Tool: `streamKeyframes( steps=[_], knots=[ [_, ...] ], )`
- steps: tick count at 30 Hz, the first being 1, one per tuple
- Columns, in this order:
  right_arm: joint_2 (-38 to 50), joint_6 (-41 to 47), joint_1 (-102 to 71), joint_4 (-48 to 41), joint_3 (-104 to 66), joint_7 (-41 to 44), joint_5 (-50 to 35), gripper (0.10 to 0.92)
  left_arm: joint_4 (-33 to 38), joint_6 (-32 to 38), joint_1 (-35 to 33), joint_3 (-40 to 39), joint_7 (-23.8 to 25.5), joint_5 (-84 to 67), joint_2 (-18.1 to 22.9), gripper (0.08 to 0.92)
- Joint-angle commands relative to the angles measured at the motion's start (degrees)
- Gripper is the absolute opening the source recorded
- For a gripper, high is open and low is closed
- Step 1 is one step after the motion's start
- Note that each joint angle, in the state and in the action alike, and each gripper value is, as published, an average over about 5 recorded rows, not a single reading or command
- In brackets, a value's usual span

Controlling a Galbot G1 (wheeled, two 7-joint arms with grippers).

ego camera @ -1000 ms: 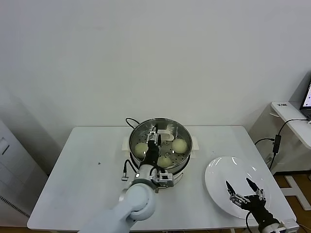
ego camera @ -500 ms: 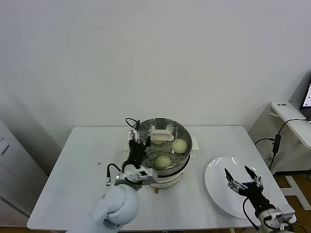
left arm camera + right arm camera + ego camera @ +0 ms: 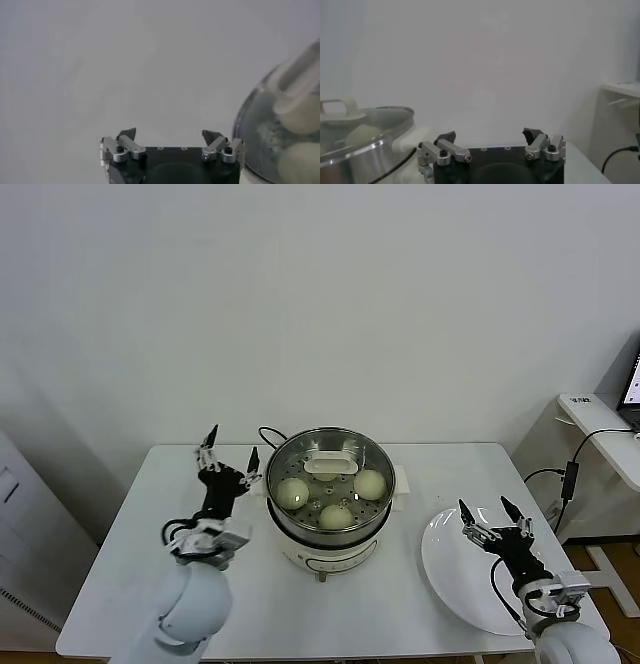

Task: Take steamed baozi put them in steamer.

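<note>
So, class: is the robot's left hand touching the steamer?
Apart. In the head view the left hand stands open, raised beside the steamer, with white table showing between its fingertips and the steel rim.

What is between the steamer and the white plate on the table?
Nothing: in the head view, only bare table lies between the steamer and the plate. The open right pincer hovers above the plate.

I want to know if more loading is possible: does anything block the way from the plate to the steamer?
The steamer's closed glass lid does. The table between the plate and steamer is bare, but the plate holds no baozi; those in view, such as this baozi, already sit in the steamer.
</note>
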State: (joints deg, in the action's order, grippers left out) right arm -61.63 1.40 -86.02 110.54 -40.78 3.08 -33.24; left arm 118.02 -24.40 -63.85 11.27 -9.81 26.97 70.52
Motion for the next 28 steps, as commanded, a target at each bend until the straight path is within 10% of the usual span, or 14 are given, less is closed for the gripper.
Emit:
streamKeyframes(
  steps=[1, 28],
  knots=[
    [-0.14, -0.15, 3.32, -1.20, 1.98, -1.31, 0.48, 0.823, -0.03, 29.12, -13.88, 17.64, 2.33, -16.09, 3.44, 0.823],
    [-3.49, -2.58, 1.84, -2.28, 2.30, 2.02, 3.15, 0.823, -3.86, 34.91, -22.66, 19.99, 10.10, -30.44, 4.77, 0.823]
  ],
)
